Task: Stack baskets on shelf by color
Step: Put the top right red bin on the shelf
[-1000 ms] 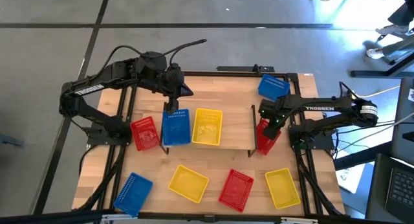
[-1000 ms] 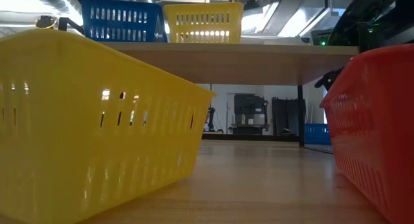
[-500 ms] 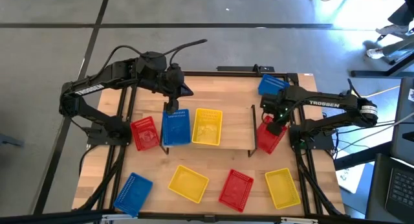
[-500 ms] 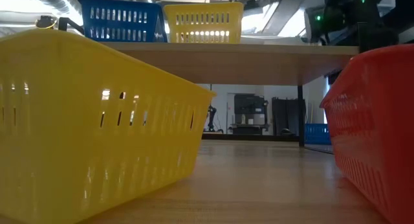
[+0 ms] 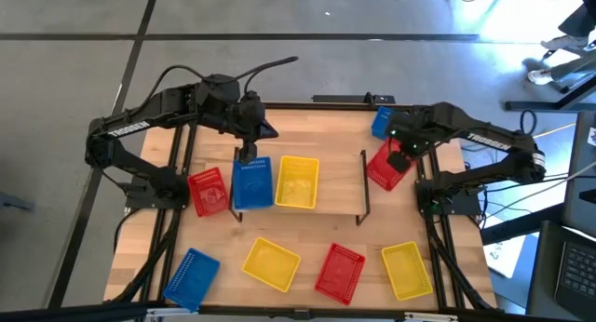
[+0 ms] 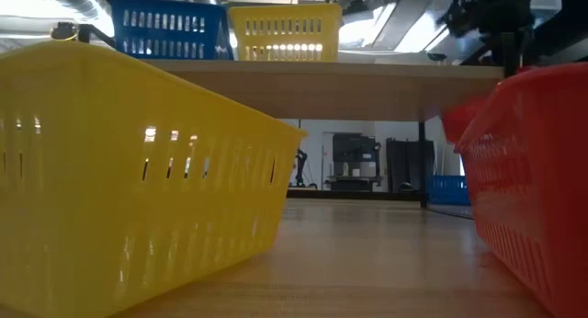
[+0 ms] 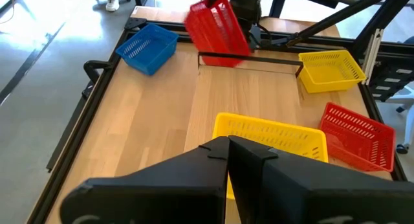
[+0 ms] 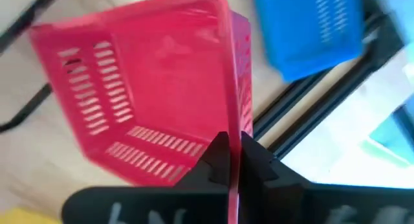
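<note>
My right gripper (image 5: 399, 154) is shut on a red basket (image 5: 385, 167), held in the air beyond the right end of the shelf (image 5: 340, 187). That basket also shows in the left wrist view (image 7: 217, 26). A blue basket (image 5: 251, 182) and a yellow basket (image 5: 298, 182) stand side by side on the shelf board. My left gripper (image 7: 228, 145) is shut and is held still in the air above the blue basket's far rim (image 5: 248, 160). Another red basket (image 5: 207, 190) stands on the table by the shelf's left end. My right gripper pinches one side wall of the red basket at its rim (image 8: 230, 123), one finger inside and one outside. The fingers come from above. The basket is lifted clear of the table and hangs tilted below them. My left gripper: whether it touches the blue basket's far rim, I cannot tell.
A blue basket (image 5: 384, 123) lies at the table's far right corner. Along the near edge lie a blue basket (image 5: 191, 275), a yellow basket (image 5: 271, 263), a red basket (image 5: 339, 271) and a yellow basket (image 5: 407, 270). The shelf's right third is bare board.
My right gripper has risen and moved toward the far edge, staying shut on the red basket. The basket has come off the table by the shelf's right end, lifted clear, and has turned and tipped in the hold.
</note>
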### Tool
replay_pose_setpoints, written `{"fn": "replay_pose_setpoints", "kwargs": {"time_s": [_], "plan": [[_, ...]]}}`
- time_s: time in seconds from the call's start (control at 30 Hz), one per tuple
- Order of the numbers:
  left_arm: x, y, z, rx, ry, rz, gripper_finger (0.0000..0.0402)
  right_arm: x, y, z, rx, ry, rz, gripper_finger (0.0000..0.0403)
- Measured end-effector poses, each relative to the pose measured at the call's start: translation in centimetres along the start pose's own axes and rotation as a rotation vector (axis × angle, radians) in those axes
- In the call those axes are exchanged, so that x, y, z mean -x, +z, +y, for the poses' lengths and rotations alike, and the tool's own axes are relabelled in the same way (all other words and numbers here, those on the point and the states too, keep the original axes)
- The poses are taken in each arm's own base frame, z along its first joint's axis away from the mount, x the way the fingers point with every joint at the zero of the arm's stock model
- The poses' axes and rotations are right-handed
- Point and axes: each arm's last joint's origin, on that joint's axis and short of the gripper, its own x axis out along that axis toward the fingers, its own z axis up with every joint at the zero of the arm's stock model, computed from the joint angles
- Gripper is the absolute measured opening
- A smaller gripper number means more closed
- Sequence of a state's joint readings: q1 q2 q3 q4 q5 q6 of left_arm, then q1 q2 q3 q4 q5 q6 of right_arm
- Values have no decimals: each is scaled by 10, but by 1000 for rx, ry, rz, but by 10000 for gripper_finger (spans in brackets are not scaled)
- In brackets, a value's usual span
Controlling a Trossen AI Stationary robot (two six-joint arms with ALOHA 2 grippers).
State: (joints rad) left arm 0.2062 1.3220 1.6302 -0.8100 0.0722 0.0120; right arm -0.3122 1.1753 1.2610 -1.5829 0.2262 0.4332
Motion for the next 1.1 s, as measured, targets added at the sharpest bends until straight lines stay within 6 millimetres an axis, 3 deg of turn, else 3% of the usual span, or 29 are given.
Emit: {"fn": "replay_pose_setpoints", "kwargs": {"time_s": [0.47, 0.63, 0.87, 1.1], "plan": [[0, 0, 0, 0, 0, 0, 0, 47, 14, -27, 10, -156, -248, 0], [0, 0, 0, 0, 0, 0, 0, 68, 19, -35, 108, -167, -332, 0], [0, 0, 0, 0, 0, 0, 0, 97, 44, -27, 336, 86, -438, 0], [0, 0, 0, 1, 0, 5, 0, 91, 91, 5, 551, 366, -370, 0]]}}
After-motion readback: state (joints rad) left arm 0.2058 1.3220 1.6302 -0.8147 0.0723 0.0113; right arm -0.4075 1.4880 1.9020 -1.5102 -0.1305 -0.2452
